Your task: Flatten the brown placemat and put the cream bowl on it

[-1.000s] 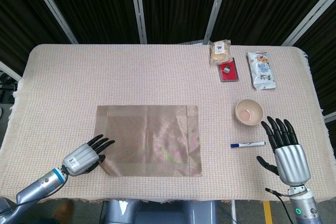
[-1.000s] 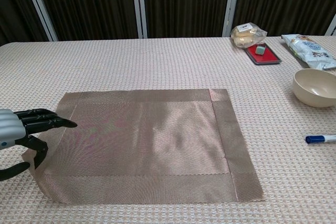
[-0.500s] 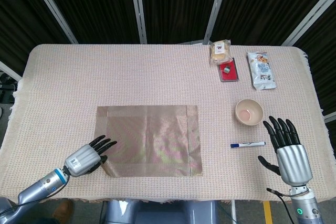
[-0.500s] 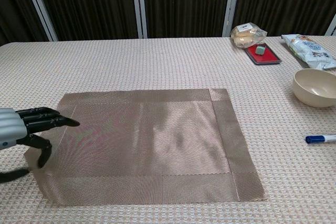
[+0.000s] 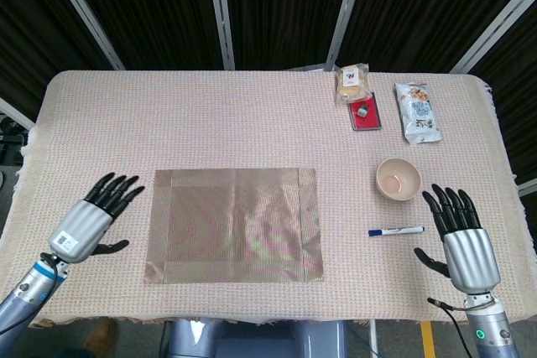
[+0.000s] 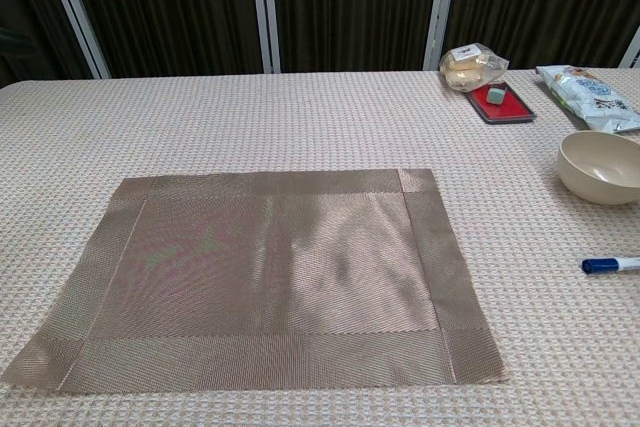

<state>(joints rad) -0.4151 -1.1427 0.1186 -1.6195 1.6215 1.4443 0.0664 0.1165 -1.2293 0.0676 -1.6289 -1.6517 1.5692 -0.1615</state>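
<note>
Now the brown placemat (image 5: 234,225) lies flat mid-bench, both hands empty, fingers spread: left hand (image 5: 86,225) beside it, right hand (image 5: 464,243) near the cream bowl (image 5: 398,179). We should grip its rim, lift level, avoid the pen (image 5: 395,230).

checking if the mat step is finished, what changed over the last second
The left hand let go of the placemat's near-left corner and drew back to the left, off the mat, fingers spread; it has left the chest view. That folded-in corner now lies flat. The right hand, bowl, pen and snacks stayed where they were.
</note>
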